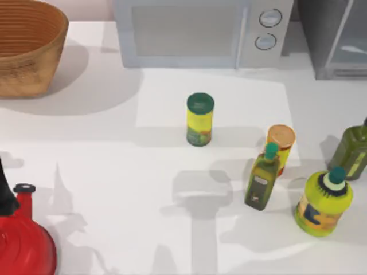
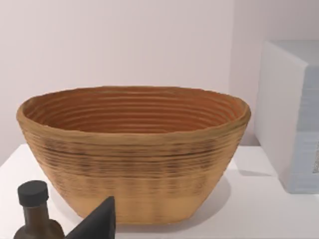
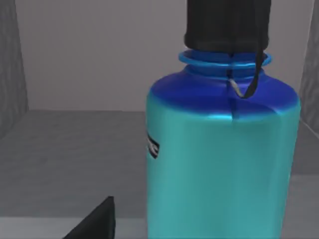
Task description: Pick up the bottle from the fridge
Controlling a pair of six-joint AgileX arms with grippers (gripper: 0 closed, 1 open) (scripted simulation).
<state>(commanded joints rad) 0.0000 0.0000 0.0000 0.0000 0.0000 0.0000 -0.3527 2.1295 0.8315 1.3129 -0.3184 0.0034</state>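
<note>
Round blue bottle with black cap point(image 3: 222, 149) stands upright, close before the right wrist camera, on the dark grey fridge point(image 3: 75, 164) floor. Right claw state: cannot tell. Left arm parked facing the woven basket point(image 2: 134, 154).

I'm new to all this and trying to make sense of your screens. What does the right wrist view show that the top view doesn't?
Right wrist view: the blue bottle with its black cap, standing on a grey floor between grey walls.

Top view: the basket, the microwave, the fridge, the green-lidded can, the orange-lidded can, olive bottles and a red kettle.

Shared: nothing I can match.
</note>
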